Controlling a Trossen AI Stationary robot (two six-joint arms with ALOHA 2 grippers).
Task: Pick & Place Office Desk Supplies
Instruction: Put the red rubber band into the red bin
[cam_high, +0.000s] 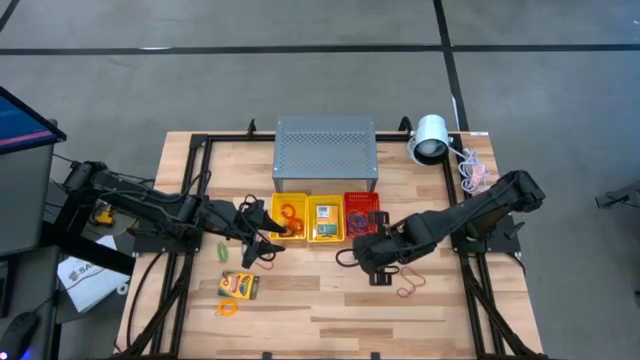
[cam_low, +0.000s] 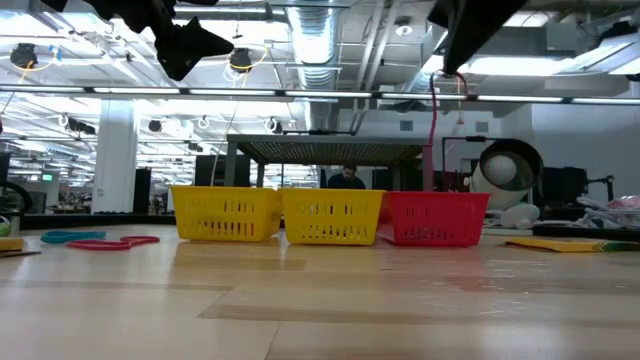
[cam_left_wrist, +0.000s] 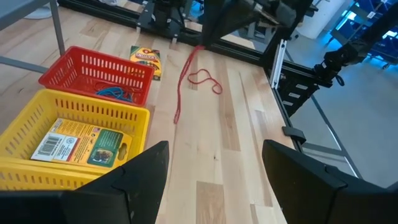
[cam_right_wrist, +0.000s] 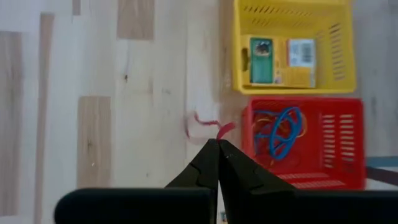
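Note:
My right gripper (cam_right_wrist: 217, 144) is shut on a thin red band (cam_left_wrist: 186, 74) and hovers over the table by the red basket (cam_high: 361, 215), which holds blue bands (cam_right_wrist: 283, 130). My left gripper (cam_left_wrist: 214, 168) is open and empty, raised near the left yellow basket (cam_high: 289, 219) that holds orange loops. The middle yellow basket (cam_high: 325, 220) contains a yellow-and-green card box (cam_left_wrist: 84, 142). Another card box (cam_high: 238, 285), a green loop (cam_high: 224, 250) and an orange loop (cam_high: 228, 308) lie flat on the table's left. A red loop (cam_high: 410, 290) lies near the right arm. My right gripper pinches the red band's upper end (cam_right_wrist: 222, 132) between its two shut fingertips, pointing down from above. The band hangs below the fingers as a long slack strand (cam_low: 433, 140). Its lower end (cam_left_wrist: 176, 118) hangs above the tabletop beside the red basket.
A big grey perforated metal box (cam_high: 325, 150) stands behind the three baskets. A white lamp (cam_high: 430, 138) sits at the far right corner, with cables beside it. Bare wood stretches across the near half of the table (cam_high: 330, 320). Black frame rails run along both sides.

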